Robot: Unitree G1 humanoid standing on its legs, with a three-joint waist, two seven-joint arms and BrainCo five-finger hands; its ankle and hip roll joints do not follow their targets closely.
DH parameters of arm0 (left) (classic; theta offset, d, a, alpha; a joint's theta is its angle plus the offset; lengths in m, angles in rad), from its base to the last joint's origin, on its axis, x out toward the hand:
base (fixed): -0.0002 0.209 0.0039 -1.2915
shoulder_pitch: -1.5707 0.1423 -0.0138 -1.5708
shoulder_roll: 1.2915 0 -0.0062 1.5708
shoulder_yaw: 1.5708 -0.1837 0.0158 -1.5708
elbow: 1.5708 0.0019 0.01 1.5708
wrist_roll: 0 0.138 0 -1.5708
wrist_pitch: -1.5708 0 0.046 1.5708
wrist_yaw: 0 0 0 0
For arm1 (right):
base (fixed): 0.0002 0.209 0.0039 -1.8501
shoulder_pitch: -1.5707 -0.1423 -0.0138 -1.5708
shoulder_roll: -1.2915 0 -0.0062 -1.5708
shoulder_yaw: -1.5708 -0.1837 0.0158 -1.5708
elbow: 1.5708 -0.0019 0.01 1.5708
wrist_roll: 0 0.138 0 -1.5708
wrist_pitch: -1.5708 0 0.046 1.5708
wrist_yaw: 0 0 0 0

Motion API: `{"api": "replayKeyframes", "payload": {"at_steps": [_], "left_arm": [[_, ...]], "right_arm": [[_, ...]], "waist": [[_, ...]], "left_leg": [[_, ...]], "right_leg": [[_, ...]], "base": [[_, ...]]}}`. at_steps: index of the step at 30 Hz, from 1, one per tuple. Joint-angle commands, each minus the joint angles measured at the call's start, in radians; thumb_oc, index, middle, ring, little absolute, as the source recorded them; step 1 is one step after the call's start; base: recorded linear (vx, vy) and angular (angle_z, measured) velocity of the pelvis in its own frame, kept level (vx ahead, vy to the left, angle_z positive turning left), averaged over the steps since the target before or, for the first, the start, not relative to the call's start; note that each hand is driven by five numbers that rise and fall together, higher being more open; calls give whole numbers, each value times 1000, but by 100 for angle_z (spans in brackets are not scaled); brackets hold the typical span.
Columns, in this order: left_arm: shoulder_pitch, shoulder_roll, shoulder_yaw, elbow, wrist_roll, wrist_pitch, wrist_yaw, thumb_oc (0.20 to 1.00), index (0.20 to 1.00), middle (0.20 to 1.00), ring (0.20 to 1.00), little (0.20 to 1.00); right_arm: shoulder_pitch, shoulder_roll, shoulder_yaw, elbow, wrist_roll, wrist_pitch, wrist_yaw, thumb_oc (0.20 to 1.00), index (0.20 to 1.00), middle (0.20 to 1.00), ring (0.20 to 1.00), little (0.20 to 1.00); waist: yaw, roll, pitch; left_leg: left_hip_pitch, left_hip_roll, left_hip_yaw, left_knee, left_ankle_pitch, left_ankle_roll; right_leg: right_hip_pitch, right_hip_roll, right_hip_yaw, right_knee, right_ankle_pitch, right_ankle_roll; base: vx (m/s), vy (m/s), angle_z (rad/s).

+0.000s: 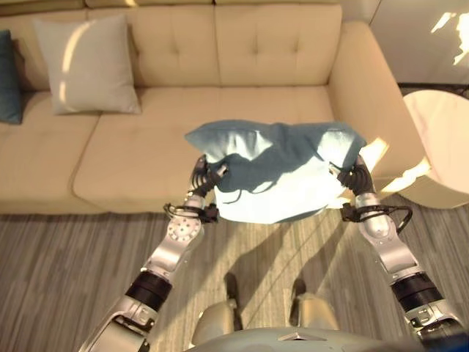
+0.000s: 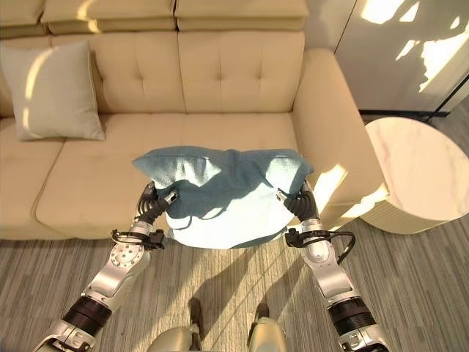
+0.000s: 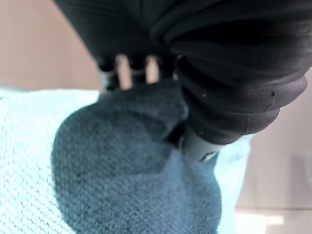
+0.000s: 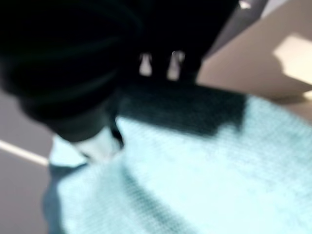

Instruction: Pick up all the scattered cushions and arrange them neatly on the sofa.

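— So, where is the soft blue-grey fabric cushion (image 1: 275,172)?

— Held up in the air between the two hands, over the near edge of the cream tufted fabric sofa (image 1: 242,59), at its right seat. It sags a little in the middle, and sunlight falls on its lower half.

— How are the hands on it?

— The left hand (image 1: 207,178) grips the cushion's left side, and the right hand (image 1: 354,176) grips its right side. In the left wrist view the fingers (image 3: 139,66) curl over the bunched cloth with the thumb pressed into it from the other side. In the right wrist view the fingers (image 4: 173,61) hook over the cushion's edge in the same way, so both hands are closed on the fabric.

— What else sits on the sofa?

— A pale beige square cushion (image 1: 86,64) leans upright against the backrest at the far left, well apart from the held one. Just beside it, at the left edge, shows part of a dark teal cushion (image 1: 7,77).

— And off the sofa?

— A round white side table (image 2: 414,172) stands on the grey wood-grain floor (image 1: 58,271), to the right of the sofa's right armrest.
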Motion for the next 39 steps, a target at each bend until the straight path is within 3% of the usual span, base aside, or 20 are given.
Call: {"api": "replayKeyframes", "payload": {"at_steps": [1, 4, 5, 6, 9, 10, 11, 13, 16, 20, 21, 22, 25, 28, 31, 32, 34, 37, 38, 39], "left_arm": [[-60, -41, -12, -44, 24, -64, -59, 200, 200, 200, 200, 200], [-33, -39, 3, -50, 13, -61, -66, 200, 200, 200, 200, 200], [-16, -43, 6, -40, 5, -56, -74, 200, 200, 200, 200, 200], [-12, -49, 6, -32, 5, -54, -75, 200, 200, 200, 200, 200], [-5, -59, 4, -22, 4, -50, -84, 200, 200, 200, 200, 200], [-4, -60, 3, -21, 4, -51, -84, 200, 200, 200, 200, 200], [-9, -65, 1, -10, 5, -50, -79, 200, 200, 200, 200, 200], [-17, -70, -6, 5, 8, -50, -94, 200, 200, 200, 200, 200], [-29, -88, -12, 27, 4, -44, -105, 200, 200, 200, 200, 200], [0, -102, -10, 30, -11, -39, -117, 200, 200, 200, 200, 200], [15, -104, -12, 30, -16, -31, -132, 200, 200, 200, 200, 200], [16, -104, -13, 29, -16, -30, -132, 200, 200, 200, 200, 200], [9, -99, -22, 29, 5, -17, -130, 200, 200, 200, 200, 200], [15, -105, -19, 26, -8, -14, -123, 200, 200, 200, 200, 200], [23, -78, 7, -14, -7, -21, -126, 200, 200, 200, 200, 200], [22, -68, 21, -21, -3, -22, -121, 200, 200, 200, 200, 200], [19, -57, 36, -19, 2, -26, -116, 200, 200, 200, 200, 200], [43, -48, 69, -30, -7, -29, -117, 200, 200, 200, 200, 200], [54, -51, 82, -28, -1, -28, -123, 200, 200, 200, 200, 200], [57, -54, 85, -23, 3, -31, -128, 200, 200, 200, 200, 200]], "right_arm": [[-45, 19, 17, -66, -19, -71, 20, 200, 200, 200, 200, 200], [-40, 26, 17, -68, -21, -72, 32, 200, 200, 200, 200, 200], [-27, 29, 13, -69, -18, -73, 41, 200, 200, 200, 200, 200], [-19, 27, 11, -70, -15, -73, 47, 200, 200, 200, 200, 200], [-5, 15, -6, -64, 0, -80, 41, 200, 200, 200, 200, 200], [-5, 15, -6, -64, 0, -80, 42, 200, 200, 200, 200, 200], [0, 11, -8, -57, 8, -82, 39, 200, 200, 200, 200, 200], [16, 2, -24, -58, 21, -81, 43, 200, 200, 200, 200, 200], [62, -14, -65, -67, 24, -81, 44, 200, 200, 200, 200, 200], [127, -28, -97, -89, 39, -76, 53, 200, 200, 200, 200, 200], [154, -29, -114, -100, 36, -73, 59, 200, 200, 200, 200, 200], [155, -29, -114, -100, 36, -73, 59, 200, 200, 200, 200, 200], [148, -28, -130, -109, 44, -67, 42, 200, 200, 200, 200, 200], [160, -14, -133, -133, 40, -63, 48, 200, 200, 200, 200, 200], [114, 3, -114, -118, 35, -57, 53, 200, 200, 200, 200, 200], [94, 13, -109, -114, 35, -59, 52, 200, 200, 200, 200, 200], [76, 22, -100, -105, 36, -61, 54, 200, 200, 200, 200, 200], [52, 23, -78, -102, 42, -58, 71, 200, 200, 200, 200, 200], [39, 19, -71, -102, 34, -56, 73, 200, 200, 200, 200, 200], [39, 19, -73, -105, 29, -55, 73, 200, 200, 200, 200, 200]], "waist": [[2, -25, -35], [2, -13, -24], [-3, -11, -21], [-11, -11, -17], [-31, -27, -25], [-31, -25, -24], [-47, -30, -28], [-53, -40, -35], [-73, -44, -56], [-111, -63, -53], [-117, -59, -56], [-118, -60, -58], [-105, -64, -58], [-115, -42, -65], [-92, -39, -60], [-90, -35, -49], [-86, -32, -43], [-90, -21, -29], [-96, -13, -27], [-99, -10, -26]], "left_leg": [[25, -2, -53, 85, -138, -24], [55, -4, -53, 64, -136, 0], [76, -6, -61, 53, -136, 5], [89, -7, -68, 52, -141, 4], [82, -33, -101, 63, -145, 5], [83, -32, -101, 64, -147, 5], [86, -40, -116, 63, -151, 3], [84, -58, -146, 72, -155, -2], [76, -42, -137, 87, -157, -35], [11, 53, 12, 261, -166, -49], [3, 91, 68, 218, -145, -51], [4, 90, 67, 214, -142, -51], [-95, 128, 65, 141, -36, -79], [-46, 110, 82, 87, -37, -78], [-12, 60, 103, 94, -92, -33], [10, 47, 119, 97, -116, -11], [34, 41, 143, 91, -131, 1], [118, 29, 195, 63, -164, -3], [173, 24, 189, 44, -196, -14], [184, 24, 184, 41, -202, -17]], "right_leg": [[55, -59, 13, -40, 153, 117], [15, -43, 40, 82, 166, 117], [-12, 2, 59, 104, 121, 101], [-17, 44, 90, 93, 69, 87], [-24, 144, 203, -37, 61, 56], [-21, 145, 203, -41, 62, 55], [-26, 184, 256, -72, 59, 45], [13, 202, 303, -116, 66, 30], [49, 197, 254, -147, 60, 11], [102, 161, 182, -155, 38, -6], [118, 153, 154, -163, 26, -5], [118, 152, 153, -164, 26, -5], [153, 134, 121, -181, 11, 1], [166, 118, 118, -164, 2, 19], [134, 69, 163, -77, 23, 52], [98, 51, 166, 21, 44, 68], [55, 46, 160, 88, 59, 79], [-42, 33, 22, 10, 86, 68], [-65, 29, -39, -112, 111, 84], [-62, 34, -31, -129, 115, 91]], "base": [[38, 93, -9], [37, 111, -12], [107, 75, -32], [111, 37, -33], [85, -25, 12], [87, -35, 36], [81, -31, 40], [110, -65, 41], [113, -137, 69], [99, -75, 121], [52, 3, 75], [84, 36, 84], [143, 61, 79], [265, 219, -9], [255, 322, -65], [159, 228, -77], [193, 165, -62], [278, 8, -58], [368, -140, -101], [237, -156, -42]]}}
